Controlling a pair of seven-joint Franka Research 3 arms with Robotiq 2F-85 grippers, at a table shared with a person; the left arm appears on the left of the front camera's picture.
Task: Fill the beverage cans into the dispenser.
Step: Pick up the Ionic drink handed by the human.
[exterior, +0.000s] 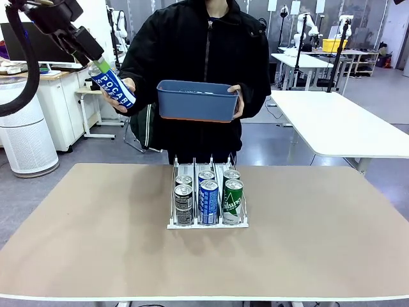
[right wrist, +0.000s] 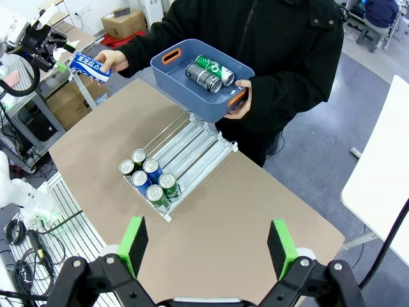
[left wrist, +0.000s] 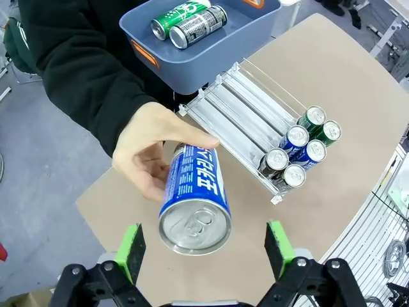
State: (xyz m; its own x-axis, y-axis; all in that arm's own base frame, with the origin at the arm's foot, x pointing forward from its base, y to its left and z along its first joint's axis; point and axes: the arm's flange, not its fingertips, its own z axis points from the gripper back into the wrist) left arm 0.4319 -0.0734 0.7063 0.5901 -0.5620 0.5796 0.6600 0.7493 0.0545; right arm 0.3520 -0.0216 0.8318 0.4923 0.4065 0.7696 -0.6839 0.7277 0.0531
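The left tool [left wrist: 204, 251] stands spread wide, its green pads [left wrist: 131, 252] clear on either side of the silver top of a blue can [left wrist: 195, 192]. A person's hand [left wrist: 144, 157] holds that can, fingers wrapped round its far side. Beyond, the person's other hand [exterior: 237, 102] holds a blue tub [left wrist: 192, 67] carrying a green can [left wrist: 180, 14] and a dark can [left wrist: 199, 25], raised near the rear end of the dispenser [left wrist: 236, 105]. The dispenser sits mid-table [left wrist: 345, 70] with six cans [left wrist: 295, 137] in two rows at its front lip. The right tool [right wrist: 208, 246] hangs released and unloaded, high above the table.
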